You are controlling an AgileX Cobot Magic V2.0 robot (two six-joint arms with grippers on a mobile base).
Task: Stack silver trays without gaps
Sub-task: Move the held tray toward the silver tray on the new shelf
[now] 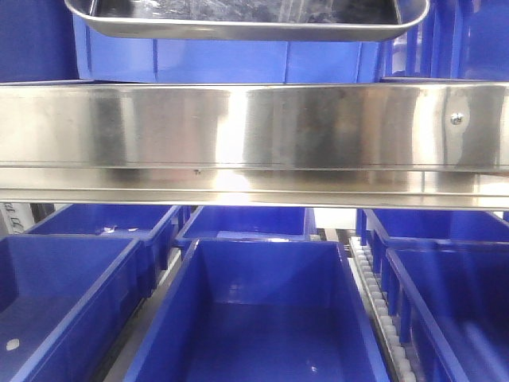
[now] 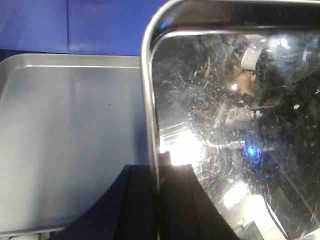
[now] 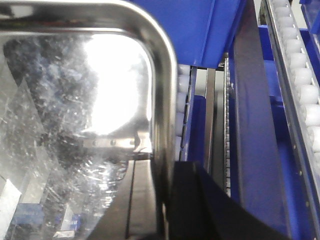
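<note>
A silver tray [image 1: 246,30] hangs at the top of the front view, over a blue bin; neither gripper shows there. In the left wrist view my left gripper [image 2: 155,172] is shut on the left rim of this scratched, mirror-like tray [image 2: 225,125], one finger inside and one outside. A second silver tray [image 2: 70,140], duller, lies lower and to the left, partly under the held one. In the right wrist view my right gripper [image 3: 167,172] is shut on the same tray's [image 3: 75,100] right rim near a rounded corner.
A long steel shelf rail [image 1: 254,127] crosses the front view below the tray. Several blue bins [image 1: 262,318] stand on the lower level. A blue bin [image 1: 223,60] sits right behind the tray. White roller tracks [image 3: 300,75] run along the right.
</note>
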